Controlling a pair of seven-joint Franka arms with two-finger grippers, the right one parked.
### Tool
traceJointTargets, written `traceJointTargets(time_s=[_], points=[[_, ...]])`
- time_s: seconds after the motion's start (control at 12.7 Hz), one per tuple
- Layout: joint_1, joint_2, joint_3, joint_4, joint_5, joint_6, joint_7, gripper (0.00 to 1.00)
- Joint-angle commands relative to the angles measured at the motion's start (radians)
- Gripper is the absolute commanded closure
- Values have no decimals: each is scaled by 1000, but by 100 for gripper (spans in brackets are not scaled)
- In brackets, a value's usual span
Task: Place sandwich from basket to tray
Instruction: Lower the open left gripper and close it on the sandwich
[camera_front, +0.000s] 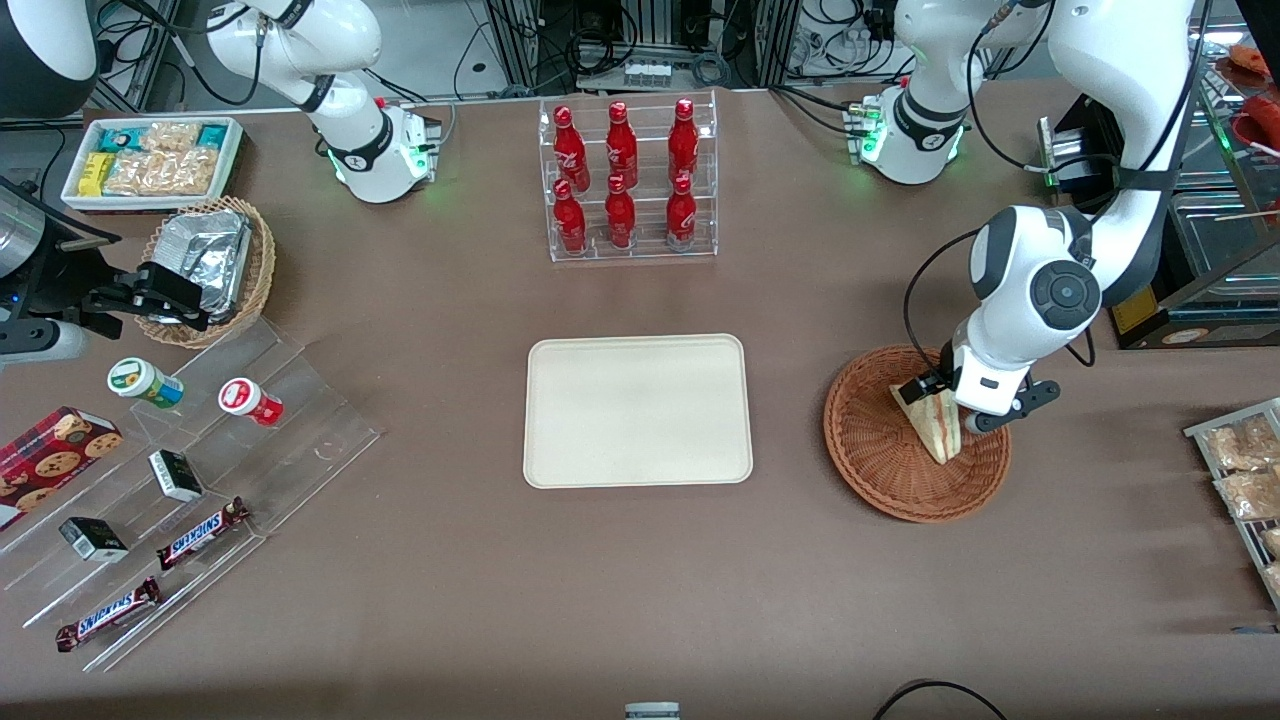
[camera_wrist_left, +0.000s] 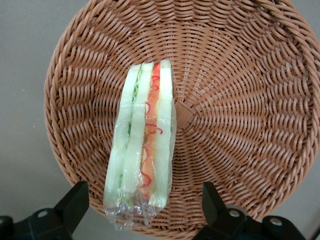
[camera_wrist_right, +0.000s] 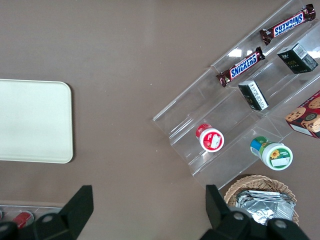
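The tool hangs low over the basket, its two fingers spread wide apart and gripping nothing. The sandwich lies directly beneath it, inside the basket, standing on edge in clear wrap with its cut face of red and green filling turned up toward the wrist camera. The wedge's long axis runs straight out from the gap between the fingers, so the fingers sit one on either flat bread side, which is the relation the coming grasp seems to turn on: a straight descent should bring the pads against the two broad faces instead of the narrow ends. The fingers do not appear to touch the wrap yet. The wrist view shows this alignment and the open gap plainly, while the front view shows the fingers under the arm's wrist but only part of the sandwich beside it. The front and right wrist views show the tray, bare on the worktop, well apart from the tool toward the parked arm's end.
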Motion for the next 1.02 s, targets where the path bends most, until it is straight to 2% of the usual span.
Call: traceJointTargets(time_s=[0.0, 0.08, 0.16, 0.24, 0.31, 0.39, 0.63, 0.94], points=[[10, 39, -2, -7, 15, 53, -2, 1], [12, 42, -2, -7, 15, 58, -3, 6], [13, 42, -2, -7, 14, 58, -9, 18], [13, 40, -1, -7, 14, 55, -18, 44], [13, 37, -1, -7, 14, 50, -22, 77], [13, 33, -1, -6, 14, 45, -20, 100], [9, 10, 1, 6, 14, -3, -14, 100], [1, -64, -2, 89, 15, -183, -9, 100]])
